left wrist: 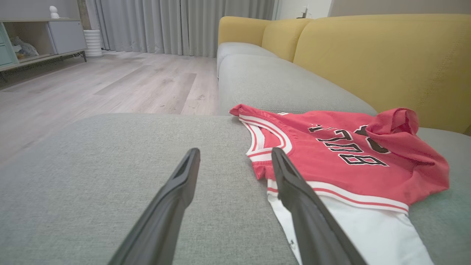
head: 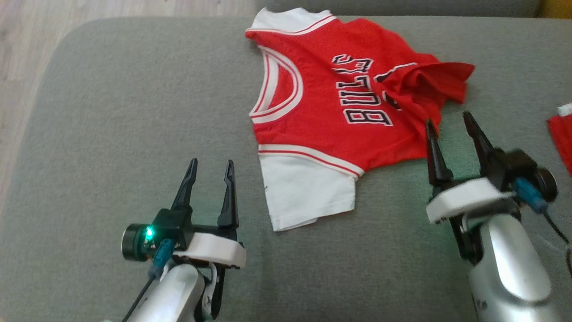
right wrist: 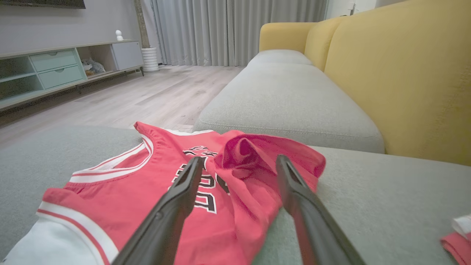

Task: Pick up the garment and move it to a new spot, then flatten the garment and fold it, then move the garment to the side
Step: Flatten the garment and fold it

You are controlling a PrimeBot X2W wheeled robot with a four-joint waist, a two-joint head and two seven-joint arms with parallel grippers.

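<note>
Red jersey [head: 339,107] lies on the grey cushion [head: 111,134], its lower part rumpled. Left gripper [head: 211,167] spread, empty, beside the white sleeve [head: 304,192]. Right gripper [head: 449,120] spread, empty, at the rumpled edge.

red jersey [head: 339,112] w/ white sleeves, lying on grey cushion [head: 134,112], hem end bunched (neckline flat)

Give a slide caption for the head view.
Open left tool and open right tool beside a rumpled red jersey on grey cushion.

Garment [head: 321,89] on cushion [head: 134,134]; perhaps another cloth [head: 561,138] well to its right.
</note>
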